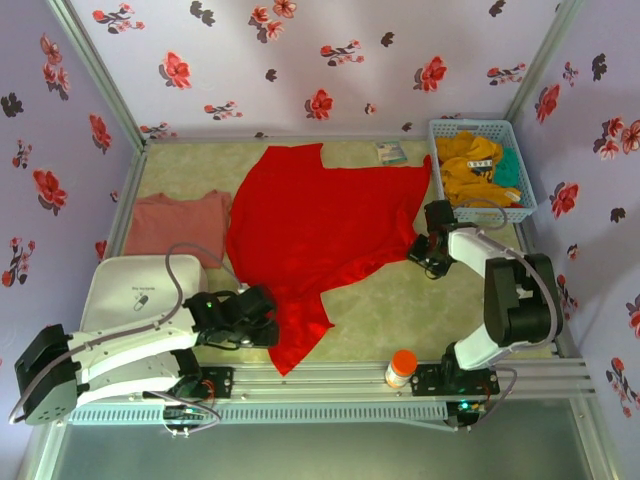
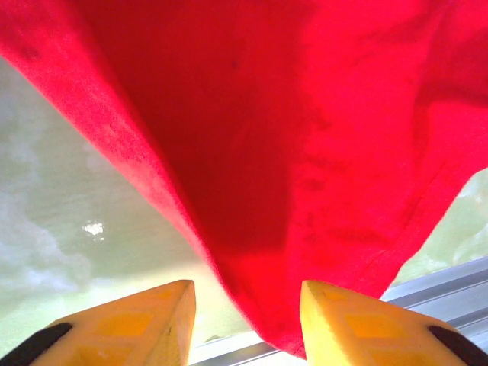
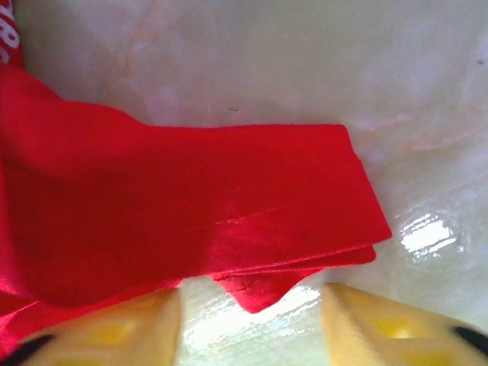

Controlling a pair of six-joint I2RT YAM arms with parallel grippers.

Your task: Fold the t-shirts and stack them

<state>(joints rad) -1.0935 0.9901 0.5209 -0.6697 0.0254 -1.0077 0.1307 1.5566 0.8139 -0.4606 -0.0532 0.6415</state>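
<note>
The bright red t-shirt lies spread and rumpled across the middle of the table, a narrow part trailing toward the front edge. The salmon-pink t-shirt lies flat at the left. My left gripper sits at the red shirt's near left edge. In the left wrist view it is open, with red cloth draped between and above the fingers. My right gripper is at the red shirt's right edge. It stands open, a layered red corner lying on the table between its fingers.
A blue basket of yellow and teal clothes stands at the back right. An orange-capped bottle rests on the front rail. A white board lies front left, and a small packet lies at the back. Flowered walls close in three sides.
</note>
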